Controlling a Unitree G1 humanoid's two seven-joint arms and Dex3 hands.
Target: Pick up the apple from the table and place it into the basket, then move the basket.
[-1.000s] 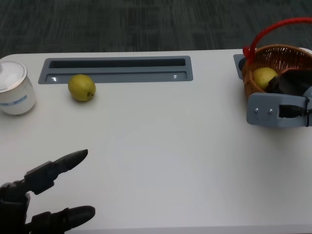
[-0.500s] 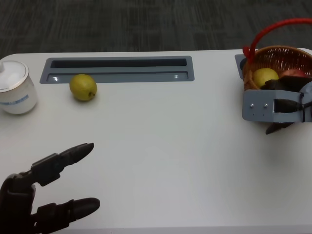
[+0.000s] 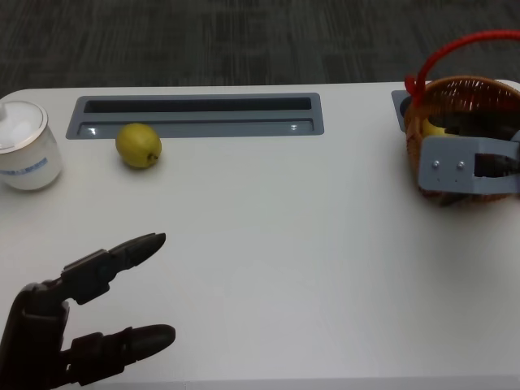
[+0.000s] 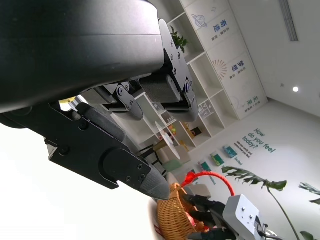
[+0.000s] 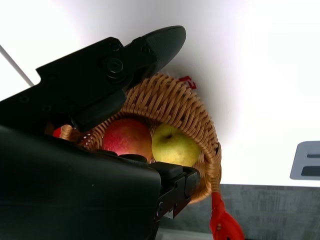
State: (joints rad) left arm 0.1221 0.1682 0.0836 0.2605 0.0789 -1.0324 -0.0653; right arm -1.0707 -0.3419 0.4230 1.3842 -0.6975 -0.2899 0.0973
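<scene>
The red apple [image 5: 127, 137] lies inside the wicker basket [image 3: 467, 84], beside a yellow-green fruit [image 5: 175, 145]; the head view hides the apple behind my right hand [image 3: 475, 154]. The basket has a red handle [image 3: 455, 47] and stands at the table's far right. My right hand straddles its near wall: one finger [image 5: 150, 45] lies along the outside of the wicker [image 5: 170, 102], the others reach inside. Whether they squeeze the wall is unclear. My left hand [image 3: 81, 325] hovers at the near left edge, its fingers apart, holding nothing.
A yellow lemon-like fruit [image 3: 138, 145] sits at the far left, in front of a long grey recessed slot [image 3: 195, 116]. A white lidded jar [image 3: 24, 146] stands at the left edge. Dark carpet lies beyond the table's far edge.
My right hand has risen slightly and opened wider at the basket's near wall. The basket stays put. My left hand has crept slightly forward.
</scene>
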